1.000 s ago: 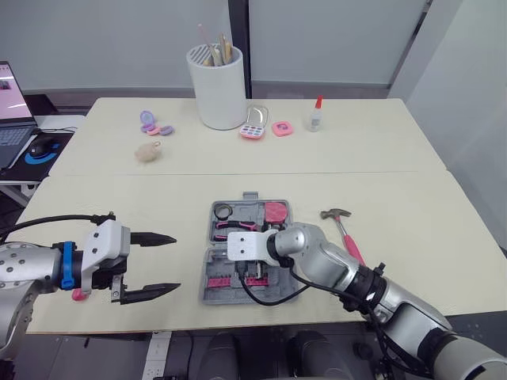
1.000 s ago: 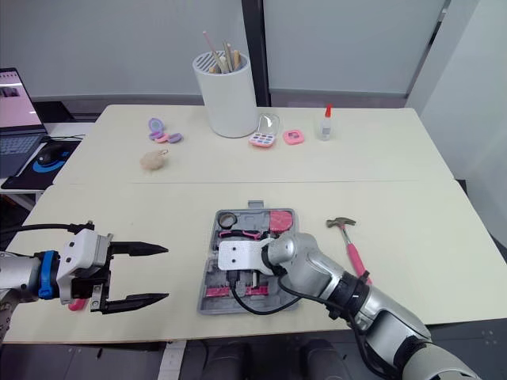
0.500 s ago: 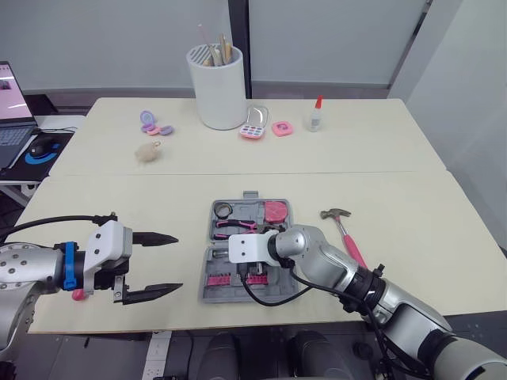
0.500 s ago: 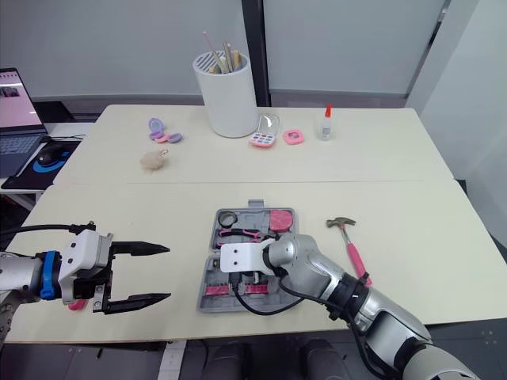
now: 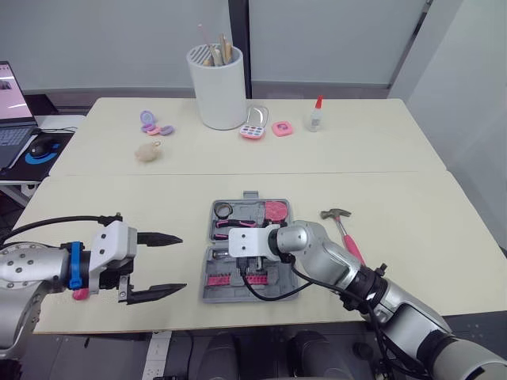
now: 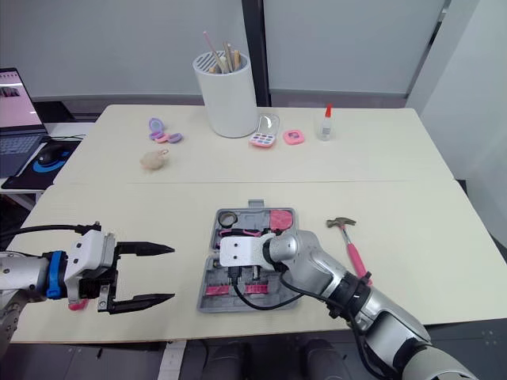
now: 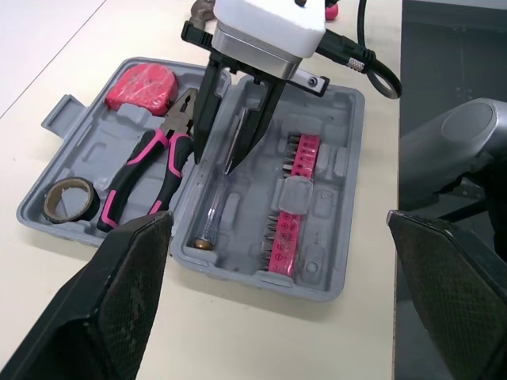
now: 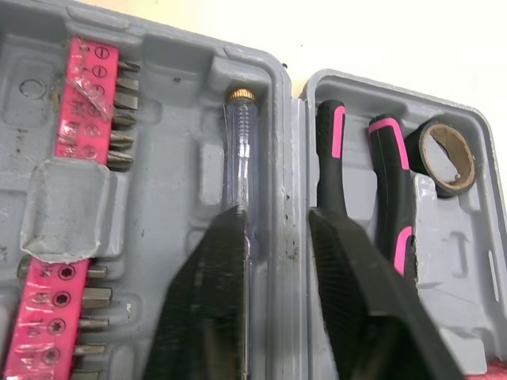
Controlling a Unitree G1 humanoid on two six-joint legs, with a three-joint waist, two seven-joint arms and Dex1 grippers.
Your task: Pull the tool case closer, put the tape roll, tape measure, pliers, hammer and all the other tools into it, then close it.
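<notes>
The table (image 5: 396, 214) carries the open tool case (image 7: 325, 237). The left gripper (image 5: 182, 262), left of the case, is released and empty. The right gripper (image 7: 215, 158) is over the case, fingers slightly apart, grasping nothing. The hammer (image 5: 345, 231) lies right of the case. Inside the case are pliers (image 7: 150, 170), tape measure (image 7: 142, 87) and tape roll (image 7: 67, 199).

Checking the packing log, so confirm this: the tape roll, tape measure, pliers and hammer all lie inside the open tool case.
Wrong on the hammer: it lies on the table right of the tool case, as the left eye view shows. The tape roll, tape measure and pliers do lie inside the open case.
</notes>
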